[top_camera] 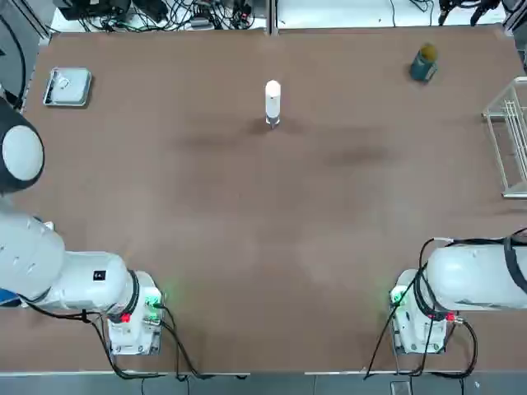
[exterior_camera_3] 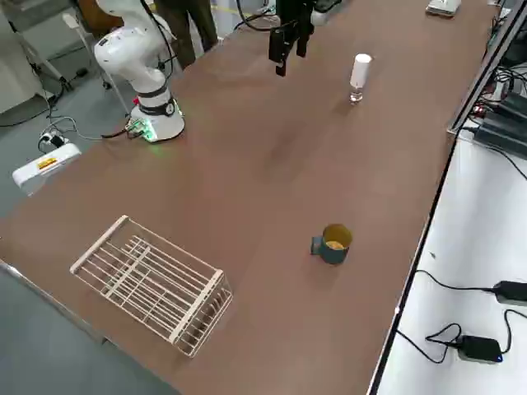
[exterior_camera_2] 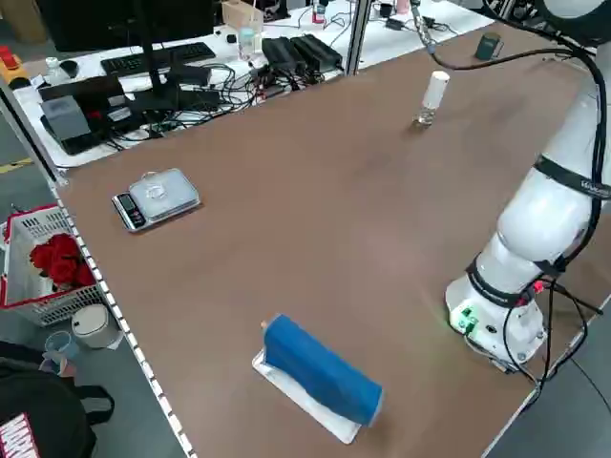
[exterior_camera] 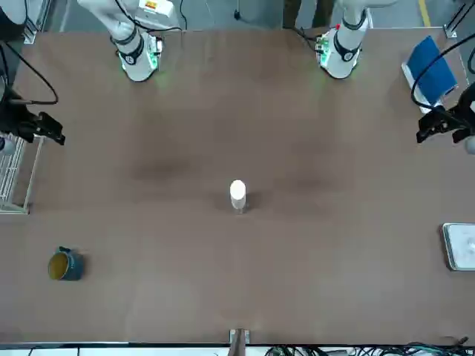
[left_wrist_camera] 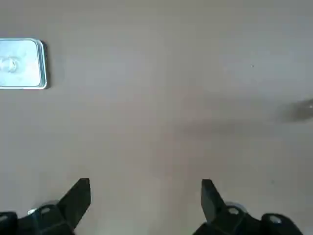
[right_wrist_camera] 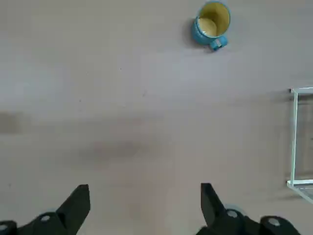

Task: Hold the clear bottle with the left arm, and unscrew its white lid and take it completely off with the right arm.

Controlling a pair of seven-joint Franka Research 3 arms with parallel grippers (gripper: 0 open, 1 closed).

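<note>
**Capped bottle standing alone at mid-surface, both grippers hanging spread and empty**

The clear bottle (top_camera: 272, 120) is standing upright in the upper middle of the top view, on the brown surface (top_camera: 263, 230), with the white lid (top_camera: 272, 99) sitting on top of it and covering most of its height. In the front view the white lid is showing near the centre of the frame, and only a sliver of the bottle is peeking out beneath it. Nothing is touching the bottle or the lid.

The left gripper (left_wrist_camera: 145, 196) is hanging above bare surface with its fingers spread wide apart and nothing between them; a small silver digital scale (left_wrist_camera: 22, 63) is lying at the upper left of the left wrist view. The right gripper (right_wrist_camera: 145, 198) is likewise hovering over bare surface, fingers apart and holding nothing, with a teal mug (right_wrist_camera: 212, 25) with a yellow inside showing at the upper right of the right wrist view and a white wire rack (right_wrist_camera: 301, 142) running along the right edge.

In the top view the mug is sitting at the upper right, well apart from the bottle, the rack is at the right edge and the scale is at the upper left. In the left side view a blue roll (exterior_camera_2: 320, 370) on a white sheet is lying at the lower middle
</note>
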